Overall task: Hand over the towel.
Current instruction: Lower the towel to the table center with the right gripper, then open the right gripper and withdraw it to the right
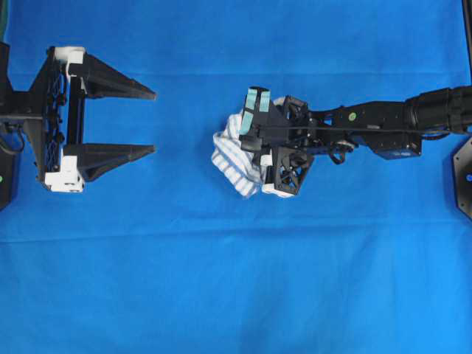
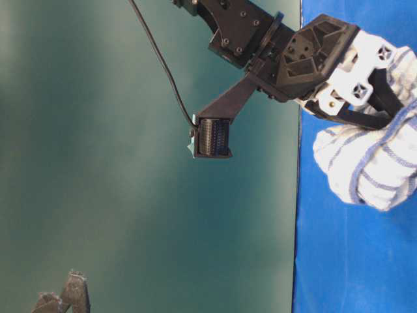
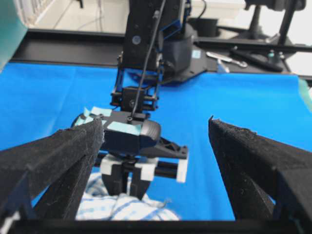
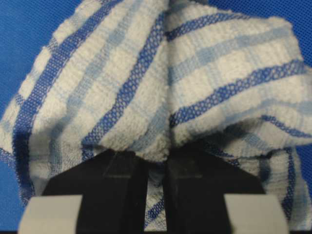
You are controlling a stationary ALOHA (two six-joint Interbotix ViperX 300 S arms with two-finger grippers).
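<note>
The towel (image 1: pixel 230 164), white with blue stripes, is bunched and pinched in my right gripper (image 1: pixel 249 147), which is shut on it near the middle of the blue cloth. The right wrist view shows the towel (image 4: pixel 161 83) filling the frame, with a fold caught between the nearly closed fingers (image 4: pixel 126 185). The towel is bunched around the gripper's fingers in the table-level view (image 2: pixel 365 163). My left gripper (image 1: pixel 153 122) is open wide and empty at the left, pointing at the towel with a gap between them. In the left wrist view its fingers (image 3: pixel 73 151) frame the right gripper (image 3: pixel 131 187) and the towel (image 3: pixel 131 212).
A large plain blue cloth (image 1: pixel 236 280) covers the table. The right arm (image 1: pixel 383 122) stretches in from the right edge. A black mount (image 1: pixel 466 173) sits at the far right edge.
</note>
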